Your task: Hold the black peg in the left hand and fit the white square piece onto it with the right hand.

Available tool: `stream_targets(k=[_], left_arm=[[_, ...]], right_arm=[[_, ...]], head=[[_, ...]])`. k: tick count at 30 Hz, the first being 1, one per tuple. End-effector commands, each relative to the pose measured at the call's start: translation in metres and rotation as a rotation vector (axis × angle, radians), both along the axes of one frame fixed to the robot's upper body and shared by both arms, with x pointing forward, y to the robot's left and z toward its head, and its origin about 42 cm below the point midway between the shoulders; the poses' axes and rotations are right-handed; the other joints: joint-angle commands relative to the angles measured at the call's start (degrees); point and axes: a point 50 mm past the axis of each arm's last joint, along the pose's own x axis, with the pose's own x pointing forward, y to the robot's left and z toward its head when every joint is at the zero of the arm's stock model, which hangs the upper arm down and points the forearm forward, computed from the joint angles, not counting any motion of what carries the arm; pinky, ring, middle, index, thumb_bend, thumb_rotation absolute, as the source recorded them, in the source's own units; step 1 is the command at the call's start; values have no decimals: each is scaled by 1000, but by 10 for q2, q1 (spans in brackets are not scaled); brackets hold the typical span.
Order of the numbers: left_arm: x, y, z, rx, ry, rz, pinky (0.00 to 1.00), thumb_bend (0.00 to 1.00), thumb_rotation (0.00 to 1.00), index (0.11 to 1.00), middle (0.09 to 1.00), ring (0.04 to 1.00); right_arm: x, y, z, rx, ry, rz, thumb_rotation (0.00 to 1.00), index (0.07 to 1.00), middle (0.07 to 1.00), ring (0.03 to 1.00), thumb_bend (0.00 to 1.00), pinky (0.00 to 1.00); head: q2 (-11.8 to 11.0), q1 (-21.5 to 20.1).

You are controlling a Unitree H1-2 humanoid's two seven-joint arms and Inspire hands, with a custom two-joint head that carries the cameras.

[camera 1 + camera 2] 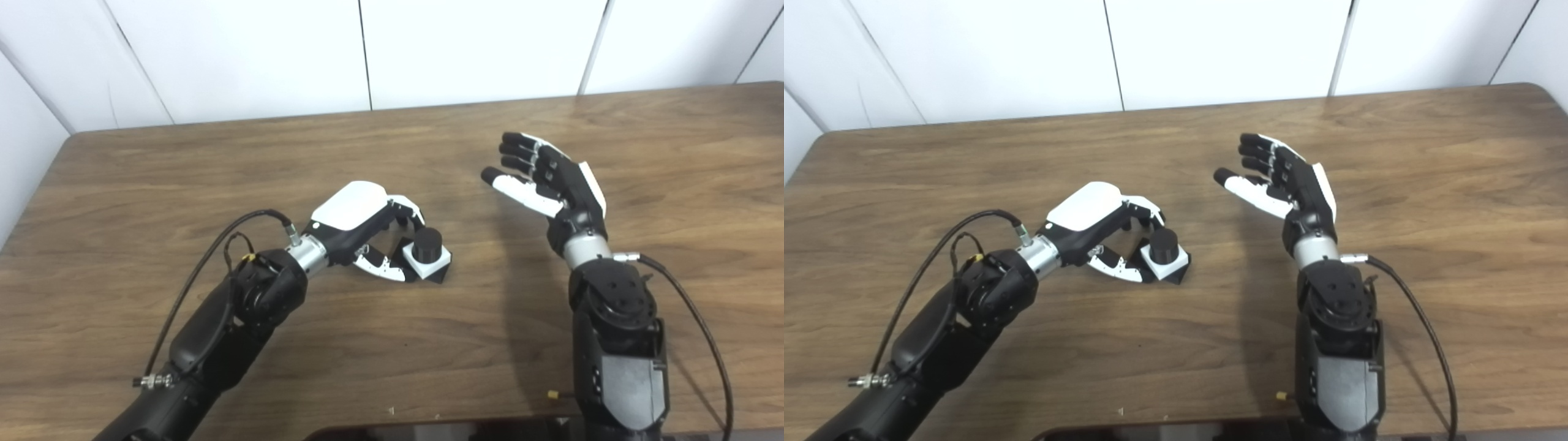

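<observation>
The black peg (427, 243) stands upright on its black base on the table, and the white square piece (429, 262) sits around the peg's foot. My left hand (361, 223) lies just left of it. Its fingers (409, 212) curl behind the peg and its thumb (381, 266) presses against the base's left edge. My right hand (545, 177) hovers above the table well to the right of the peg, palm turned left, fingers spread, holding nothing.
The wooden table (392, 355) runs to a white wall at the back. Its left edge (30, 202) is well away from my left arm. A dark edge (429, 429) shows at the bottom of the picture.
</observation>
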Motion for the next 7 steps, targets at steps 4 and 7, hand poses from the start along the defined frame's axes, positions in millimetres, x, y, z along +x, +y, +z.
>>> stream_targets(k=[4,7], left_arm=[[-16,40,-17,-61,289,119,739,1000,466,997,930,877],[-25,53,-15,-256,312,148,734,1000,529,994,927,879]], right_arm=[[-2,2,13,20,-65,-16,191,725,765,792,664,734],[-3,1,11,30,-67,-21,188,723,766,789,668,736]], head=[[-4,-2],[-7,-5]])
